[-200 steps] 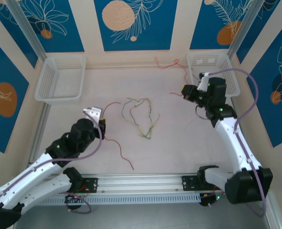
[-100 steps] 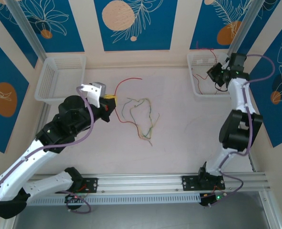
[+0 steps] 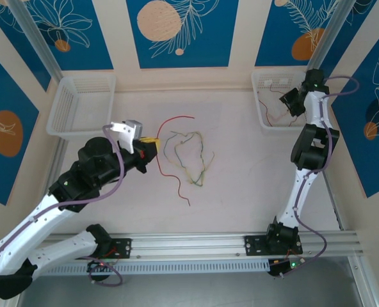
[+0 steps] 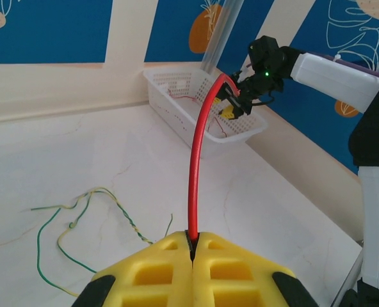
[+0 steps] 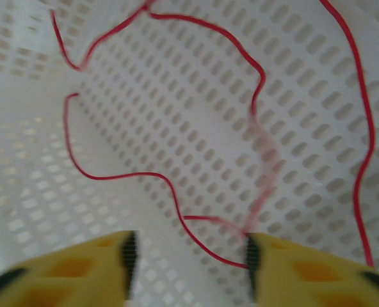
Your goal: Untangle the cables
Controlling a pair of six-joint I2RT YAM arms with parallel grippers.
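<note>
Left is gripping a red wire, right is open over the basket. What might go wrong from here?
1. The held red wire, pinched in the left gripper, trails on the table close beside the green-yellow tangle; pulling it away may drag that along.
2. The binned red wire loops in the basket close by the open right gripper; withdrawing may hook it out.

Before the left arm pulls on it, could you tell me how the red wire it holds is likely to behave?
The red wire is probably light and floppy: its tail trails in loose bends across the table. It likely has some spring, since it arches up unsupported from the shut left jaws. Being so thin, it might slip.
</note>
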